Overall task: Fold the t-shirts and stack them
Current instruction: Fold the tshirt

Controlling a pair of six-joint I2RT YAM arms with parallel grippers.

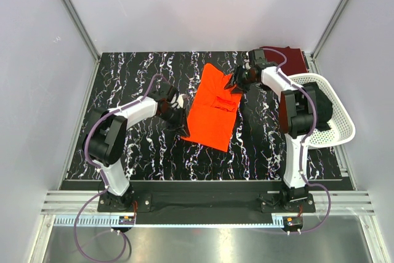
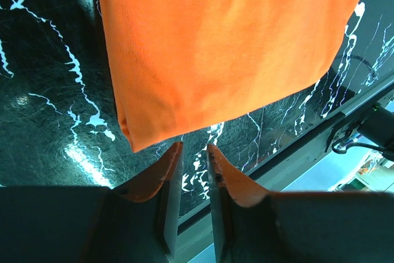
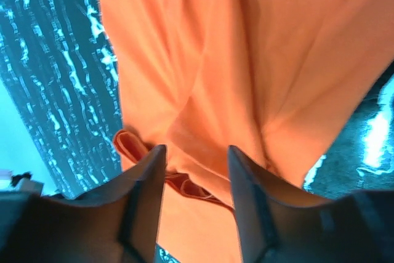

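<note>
The bright orange t-shirt [image 1: 212, 109] lies partly folded on the middle of the table. It also fills the left wrist view [image 2: 228, 47] and the right wrist view [image 3: 246, 60]. My left gripper [image 1: 180, 120] sits at the shirt's left edge; in its own view [image 2: 192, 149] the jaws stand a narrow gap apart and empty, just short of a shirt corner. My right gripper [image 1: 236, 84] hovers over the shirt's far right part, open [image 3: 196, 149], with folds of cloth below it. The dark maroon t-shirt [image 1: 289, 58] lies at the back right corner. The black t-shirt lies in the white basket.
A white perforated basket [image 1: 335, 121] stands at the right edge of the black marbled table [image 1: 141, 146], close behind the right arm. A metal frame rail runs along the near edge [image 2: 345, 121].
</note>
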